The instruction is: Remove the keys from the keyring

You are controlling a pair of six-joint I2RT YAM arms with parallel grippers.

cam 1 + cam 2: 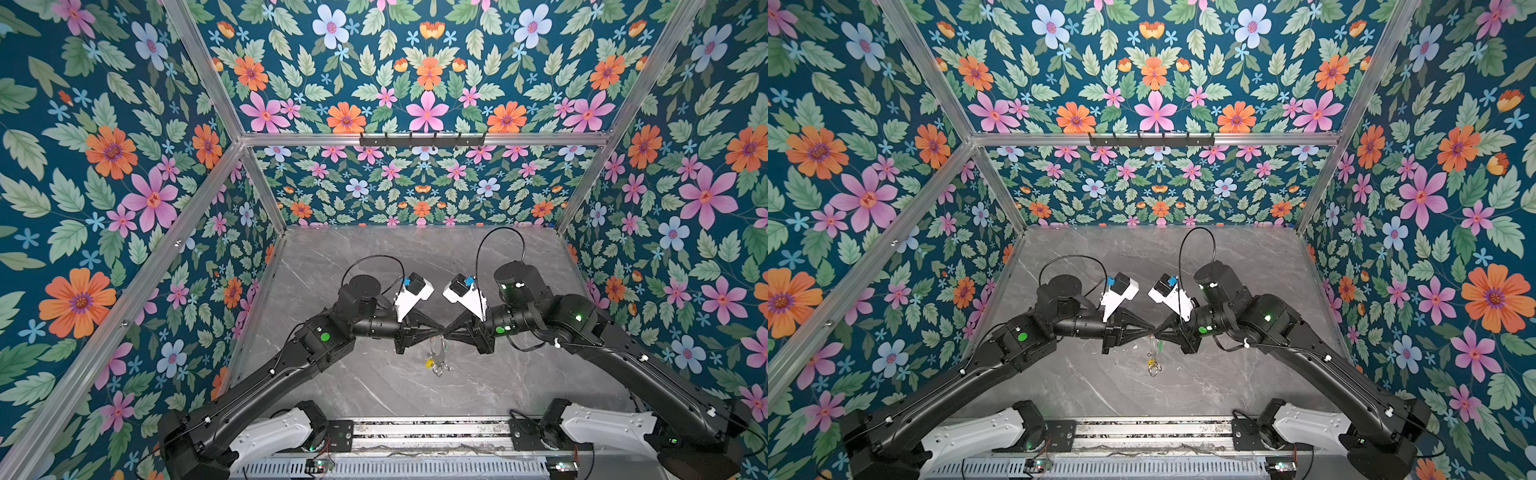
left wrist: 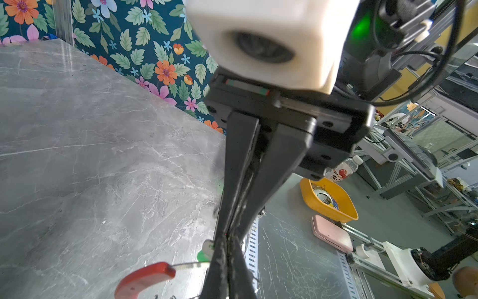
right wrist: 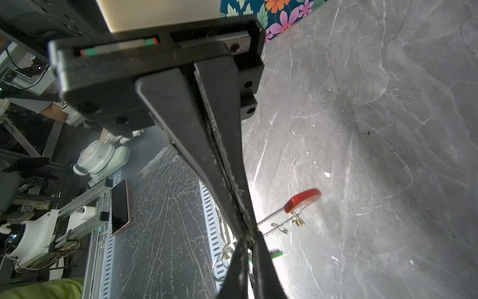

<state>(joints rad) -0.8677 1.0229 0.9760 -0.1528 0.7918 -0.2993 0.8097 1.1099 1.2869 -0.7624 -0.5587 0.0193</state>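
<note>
With the keyring (image 3: 302, 199), hung at lower centre of both top views, pinched in the closed left gripper (image 1: 438, 329), the green-tagged key (image 3: 276, 254) should be drawn off steadily by the right gripper (image 1: 451, 331), whose hold cannot be told.

The table (image 1: 374, 270) is finished as smooth grey veined stone with a soft sheen, marked by fine pale scratches. The keyring (image 3: 271, 217) is formed of thin bright metal wire, with a glossy red plastic sleeve (image 3: 302, 198) over one arc. The fingers (image 3: 181, 134) of the left gripper (image 3: 245, 229) are made of matt black plastic, dusted with whitish scuffs
</note>
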